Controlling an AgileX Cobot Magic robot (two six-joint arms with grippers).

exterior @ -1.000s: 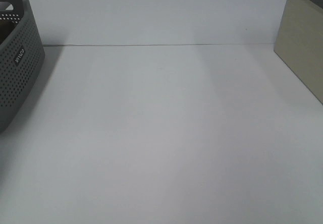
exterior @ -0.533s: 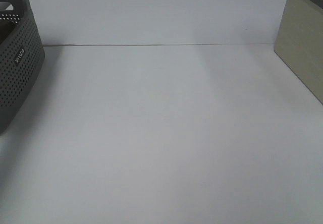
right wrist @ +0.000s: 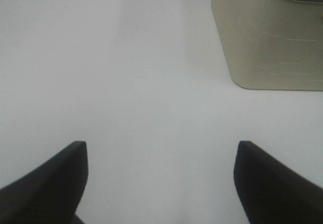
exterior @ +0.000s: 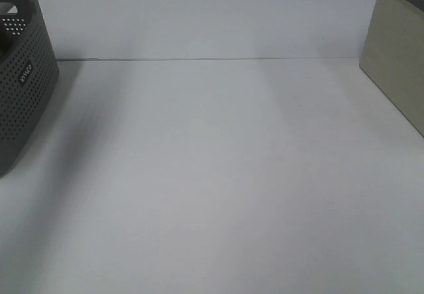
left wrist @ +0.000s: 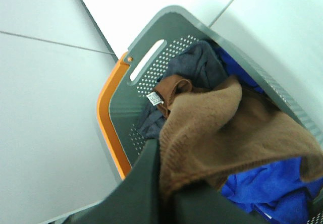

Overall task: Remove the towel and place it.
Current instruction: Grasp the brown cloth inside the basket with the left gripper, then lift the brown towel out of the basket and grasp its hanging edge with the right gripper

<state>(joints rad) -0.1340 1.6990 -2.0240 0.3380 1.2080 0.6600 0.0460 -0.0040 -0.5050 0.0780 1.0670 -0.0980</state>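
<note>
The towel [left wrist: 227, 128] is brown terry cloth with a small white tag [left wrist: 155, 99]. It is drawn up out of a grey perforated basket [left wrist: 118, 118] with an orange rim. My left gripper [left wrist: 169, 196] is shut on the towel's near fold, above the basket. In the right wrist view, my right gripper [right wrist: 161, 146] hangs open over bare white table with nothing between its fingers. In the exterior high view the basket [exterior: 23, 89] shows at the far left and a beige box at the right edge. The towel and both grippers are outside that view.
A blue cloth [left wrist: 262, 183] and a dark grey cloth [left wrist: 197, 65] lie in the basket under the towel. A beige box [exterior: 397, 69] stands at the table's right edge and also shows in the right wrist view [right wrist: 267, 42]. The white table [exterior: 212, 175] spans the middle.
In the exterior high view a shadow has spread over the table's left side beside the basket. The basket's top corner has not moved. Neither gripper shows in those frames.
</note>
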